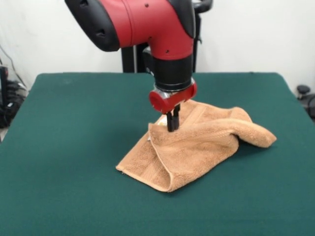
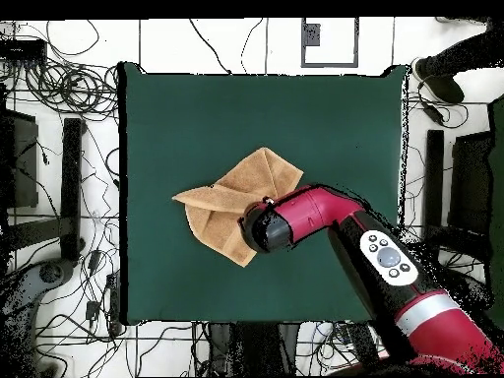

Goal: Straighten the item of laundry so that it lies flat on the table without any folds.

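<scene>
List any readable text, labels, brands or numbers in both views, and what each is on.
None can be read.
Red and black robot arm: no lettering shows; the grey button panel has round controls, markings too small to read.
Tan-orange terry towel: woven bands only, no readable tag.
Dark green felt-covered table: plain.
Framed panel on the floor beyond the table: dark mark inside, illegible.

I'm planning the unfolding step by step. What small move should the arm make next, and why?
Probably lift a little and draw the pinched layer outward. The gripper is down on the towel, seemingly closed on a raised fold, and the towel lies crumpled with layers overlapping on the table, so peeling that fold back should open it.
</scene>
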